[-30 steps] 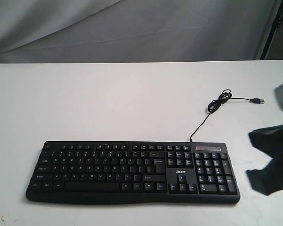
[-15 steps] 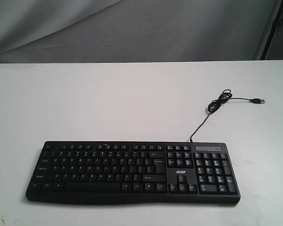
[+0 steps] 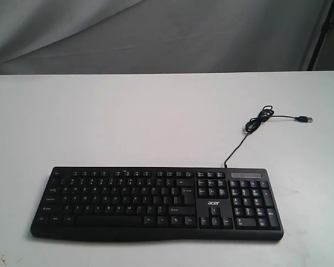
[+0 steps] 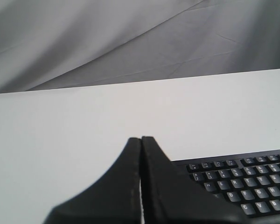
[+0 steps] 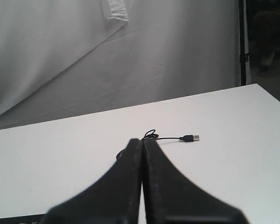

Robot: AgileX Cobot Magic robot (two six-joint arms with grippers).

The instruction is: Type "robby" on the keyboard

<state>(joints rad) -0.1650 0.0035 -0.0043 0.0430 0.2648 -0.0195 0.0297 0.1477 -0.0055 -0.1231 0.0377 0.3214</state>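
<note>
The black keyboard (image 3: 156,203) lies along the near edge of the white table, number pad and white "acer" logo at its right end. Its thin cable runs back to a loose coil and a USB plug (image 3: 305,119). Neither arm shows in the exterior view. In the left wrist view my left gripper (image 4: 141,139) is shut with nothing in it, and the keyboard's upper rows (image 4: 242,179) sit beside it. In the right wrist view my right gripper (image 5: 143,140) is shut on nothing, with the USB plug (image 5: 191,137) and the cable coil just beyond its tips.
The white table (image 3: 128,117) stretches back to a grey draped cloth (image 3: 156,33). A dark stand leg (image 3: 323,33) rises at the far right corner. Small specks mark the table near the front left corner (image 3: 1,260).
The right arm, seen at the right edge of the exterior view a second ago, has drawn out of that view. The keyboard and cable have not moved.
</note>
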